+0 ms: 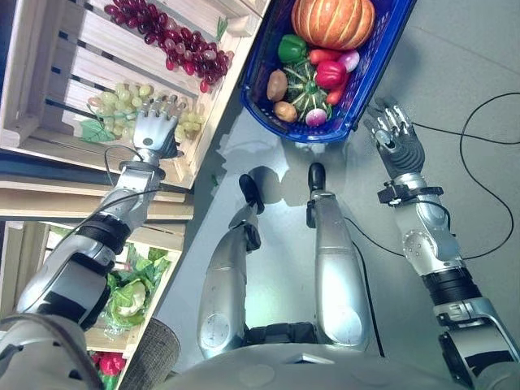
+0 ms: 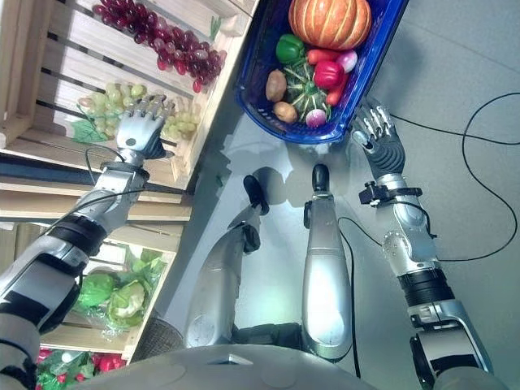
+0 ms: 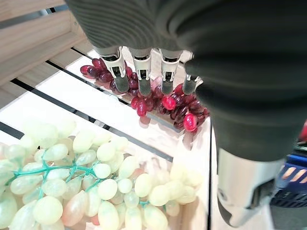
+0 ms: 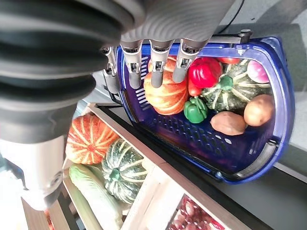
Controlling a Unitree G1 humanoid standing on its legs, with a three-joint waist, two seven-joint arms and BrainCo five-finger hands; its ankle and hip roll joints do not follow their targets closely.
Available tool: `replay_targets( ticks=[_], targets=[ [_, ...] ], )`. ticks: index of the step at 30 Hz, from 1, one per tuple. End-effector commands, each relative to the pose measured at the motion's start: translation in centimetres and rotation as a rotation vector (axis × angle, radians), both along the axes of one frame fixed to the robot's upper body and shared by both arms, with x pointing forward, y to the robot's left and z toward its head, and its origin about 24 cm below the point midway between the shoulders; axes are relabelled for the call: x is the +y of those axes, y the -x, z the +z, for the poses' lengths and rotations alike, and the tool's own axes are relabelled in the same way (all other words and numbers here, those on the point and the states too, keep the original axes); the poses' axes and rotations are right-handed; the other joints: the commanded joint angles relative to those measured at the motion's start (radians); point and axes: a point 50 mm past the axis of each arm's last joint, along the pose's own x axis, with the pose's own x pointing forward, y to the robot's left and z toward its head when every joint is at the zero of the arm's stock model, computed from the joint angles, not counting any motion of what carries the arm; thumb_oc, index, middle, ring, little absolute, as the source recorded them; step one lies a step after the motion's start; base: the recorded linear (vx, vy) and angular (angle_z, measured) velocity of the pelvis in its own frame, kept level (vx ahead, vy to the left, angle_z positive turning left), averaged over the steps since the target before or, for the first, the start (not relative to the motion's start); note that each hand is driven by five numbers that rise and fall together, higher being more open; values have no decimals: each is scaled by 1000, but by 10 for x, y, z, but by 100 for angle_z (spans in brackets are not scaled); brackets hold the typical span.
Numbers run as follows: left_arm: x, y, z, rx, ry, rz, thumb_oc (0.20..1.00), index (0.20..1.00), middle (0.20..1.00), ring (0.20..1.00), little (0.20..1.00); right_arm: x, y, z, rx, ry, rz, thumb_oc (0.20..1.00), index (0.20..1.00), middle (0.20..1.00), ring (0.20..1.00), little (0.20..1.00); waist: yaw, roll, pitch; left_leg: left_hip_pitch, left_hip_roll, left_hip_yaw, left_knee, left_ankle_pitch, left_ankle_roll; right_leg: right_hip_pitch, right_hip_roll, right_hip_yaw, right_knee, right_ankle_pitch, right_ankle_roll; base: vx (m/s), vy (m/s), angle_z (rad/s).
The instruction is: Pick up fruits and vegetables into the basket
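Green grapes (image 1: 122, 101) lie in wooden crate (image 1: 49, 134), beside red grapes (image 1: 175, 41). Left robot hand (image 1: 154, 126) hovers over green bunch, fingers straight, empty. Right robot hand (image 1: 394, 130) spread open just beside blue basket (image 1: 370, 61) holding pumpkin (image 1: 333, 20), peppers.

A wooden crate (image 1: 49, 89) was set at the left, with two grape bunches (image 1: 171, 41) laid in it, one (image 1: 130, 101) nearer than the other. To its right, the basket (image 1: 390, 41) was placed — a pumpkin (image 1: 333, 20) at its far end, smaller vegetables (image 1: 313, 77) nearer. Lettuces (image 1: 130, 292) were kept on a shelf below the crate.
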Motion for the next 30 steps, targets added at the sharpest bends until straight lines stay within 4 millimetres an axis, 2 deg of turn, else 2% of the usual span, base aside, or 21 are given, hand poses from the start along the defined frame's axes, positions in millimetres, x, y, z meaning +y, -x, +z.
replay_targets(
  ticks=[1, 4, 7, 12, 30],
  targets=[
    [25, 3, 7, -40, -41, 127, 1000, 1000, 1000, 1000, 1000, -2, 12, 26, -163, -22, -8, 1000, 1000, 1000, 1000, 1000, -28, -19, -23, -76, -11, 16, 193, -145, -7, -11, 67, -10, -46, 32, 37, 30, 26, -6],
    [30, 2, 9, -49, -55, 173, 1000, 1000, 1000, 1000, 1000, -1, 14, 32, -196, -16, -10, 1000, 1000, 1000, 1000, 1000, -33, -23, -23, -101, -4, 6, 230, -178, -13, -36, 74, 5, -15, 4, 45, 87, 25, -4],
    [42, 1, 18, -103, -136, 270, 1000, 1000, 1000, 1000, 1000, -2, 17, 41, -244, -3, -20, 1000, 1000, 1000, 1000, 1000, -43, -32, -23, -148, 9, 7, 267, -190, -11, -83, 78, 16, 11, 3, 45, 33, 20, -4],
    [57, 3, 23, -146, -175, 377, 1000, 1000, 1000, 1000, 1000, -5, 18, 48, -287, -4, -30, 1000, 1000, 1000, 1000, 1000, -50, -40, -23, -200, 19, 4, 303, -199, -10, -132, 80, 27, 36, 6, 46, 31, 25, -5],
    [66, 1, 7, -28, -168, 513, 1000, 1000, 1000, 1000, 1000, 2, 17, 75, -394, -5, -23, 1000, 1000, 1000, 1000, 1000, -51, -52, -23, -388, 27, -16, 441, -239, -9, -308, 89, 42, 162, -2, 43, 39, 8, -1]
  ],
)
